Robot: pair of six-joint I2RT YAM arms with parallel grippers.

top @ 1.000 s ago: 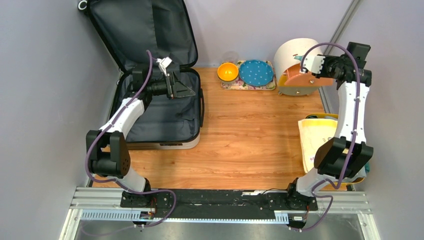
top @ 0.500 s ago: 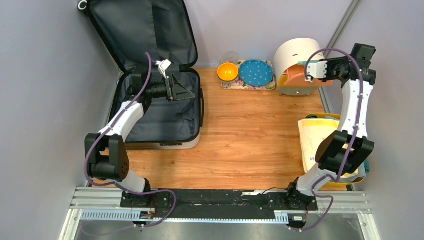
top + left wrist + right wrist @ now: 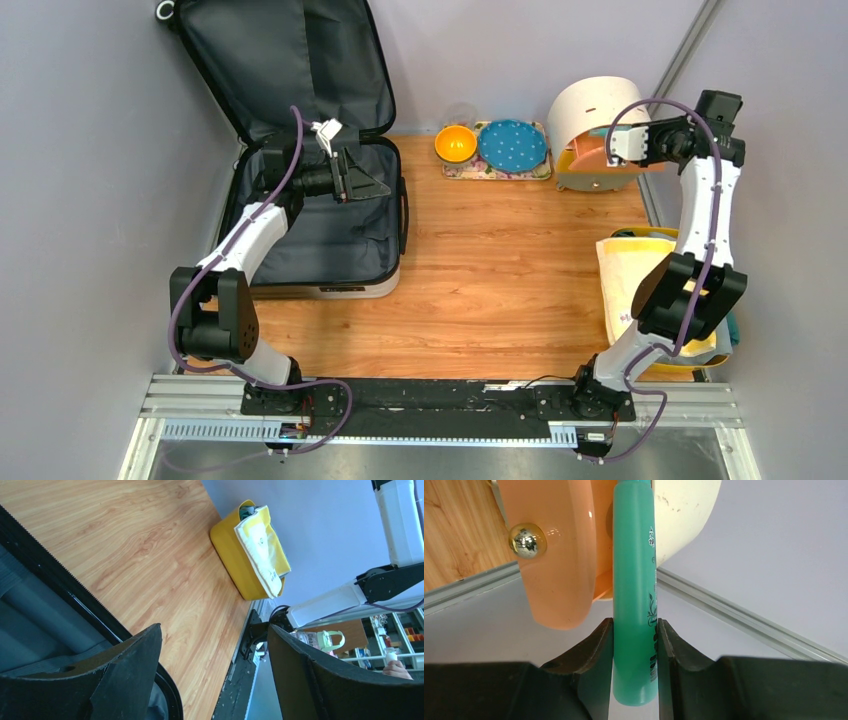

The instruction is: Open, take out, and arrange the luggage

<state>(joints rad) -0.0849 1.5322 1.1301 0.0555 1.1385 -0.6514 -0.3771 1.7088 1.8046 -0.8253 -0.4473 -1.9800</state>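
Observation:
The luggage (image 3: pixel 330 235) lies open at the left, its dark grey lining showing and its lid (image 3: pixel 280 60) leaning on the back wall. My left gripper (image 3: pixel 368 178) is open and empty above the case's right rim. In the left wrist view the gripper (image 3: pixel 214 630) frames the bare table, with the luggage's black zip edge and lining (image 3: pixel 30 605) to its left. My right gripper (image 3: pixel 610 140) is at the round drawer box (image 3: pixel 590 115). It is shut (image 3: pixel 635 625) on a green bottle (image 3: pixel 634 555), which points up between the orange drawer front (image 3: pixel 554 555) and the cream shell (image 3: pixel 684 515).
A yellow bin (image 3: pixel 650 270) with a cream cloth over it stands at the right edge and also shows in the left wrist view (image 3: pixel 235 555). An orange bowl (image 3: pixel 455 143) and a blue dotted plate (image 3: pixel 512 145) sit on a mat at the back.
My right wrist has shifted a little to the right and turned beside the drawer box, still holding the bottle. The left arm has hardly moved.

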